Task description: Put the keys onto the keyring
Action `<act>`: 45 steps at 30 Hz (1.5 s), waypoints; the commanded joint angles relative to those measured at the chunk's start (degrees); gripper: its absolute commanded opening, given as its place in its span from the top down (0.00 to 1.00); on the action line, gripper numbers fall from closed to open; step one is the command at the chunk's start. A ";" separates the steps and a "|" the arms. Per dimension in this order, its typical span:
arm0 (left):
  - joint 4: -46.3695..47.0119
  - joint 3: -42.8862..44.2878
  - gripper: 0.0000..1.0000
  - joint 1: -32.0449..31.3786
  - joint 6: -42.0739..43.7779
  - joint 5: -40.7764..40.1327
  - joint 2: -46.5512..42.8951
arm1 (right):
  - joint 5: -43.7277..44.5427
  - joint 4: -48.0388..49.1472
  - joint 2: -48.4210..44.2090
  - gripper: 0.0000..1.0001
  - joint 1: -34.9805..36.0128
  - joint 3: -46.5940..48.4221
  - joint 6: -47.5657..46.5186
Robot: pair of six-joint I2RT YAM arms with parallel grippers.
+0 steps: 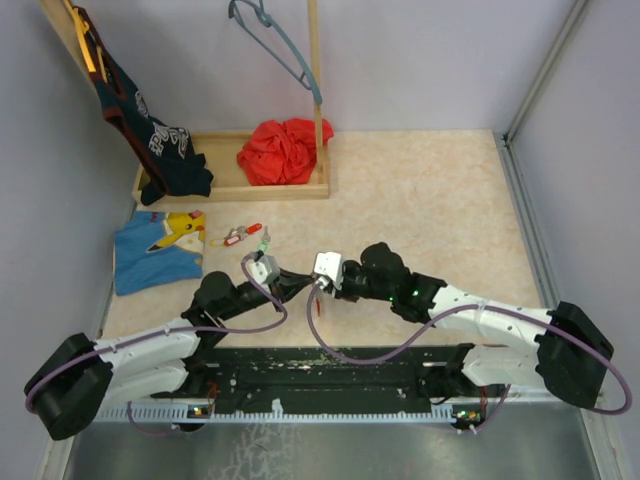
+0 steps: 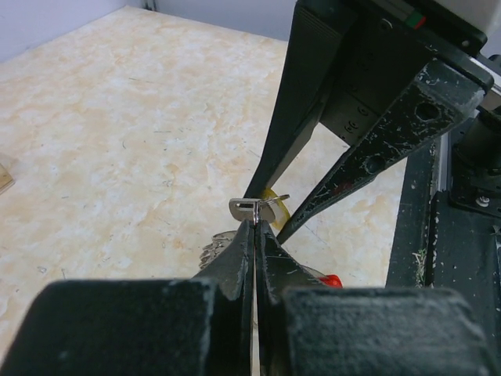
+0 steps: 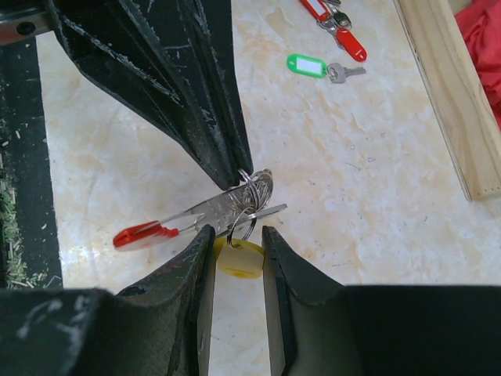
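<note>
Mid-air, left claw pinches keyring, right claw key tag.

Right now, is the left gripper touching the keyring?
Touching. The right wrist view shows the left gripper with its tips closed on the keyring, with no gap between them.

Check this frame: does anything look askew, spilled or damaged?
Nothing spilled or broken. The dark shirt hangs bunched, its hem slumped over the tray corner, and a red cloth lies crumpled inside. White flecks litter the base rail.
</note>
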 commanded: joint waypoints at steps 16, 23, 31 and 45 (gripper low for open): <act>0.23 0.20 1.00 0.12 3.00 -1.39 -3.01 | -2.34 6.38 -8.33 0.63 -1.31 -1.94 1.60; 0.80 0.51 1.00 0.15 2.56 -1.16 -2.05 | -3.85 10.74 -6.35 0.63 -1.30 -1.11 3.47; 1.60 0.51 1.00 0.14 2.23 -1.04 -1.49 | -4.29 13.54 -3.89 0.63 -1.31 -1.39 6.83; 2.82 0.25 1.00 0.12 1.62 -0.66 -1.49 | -2.21 14.06 -1.49 0.84 -1.29 -1.81 7.02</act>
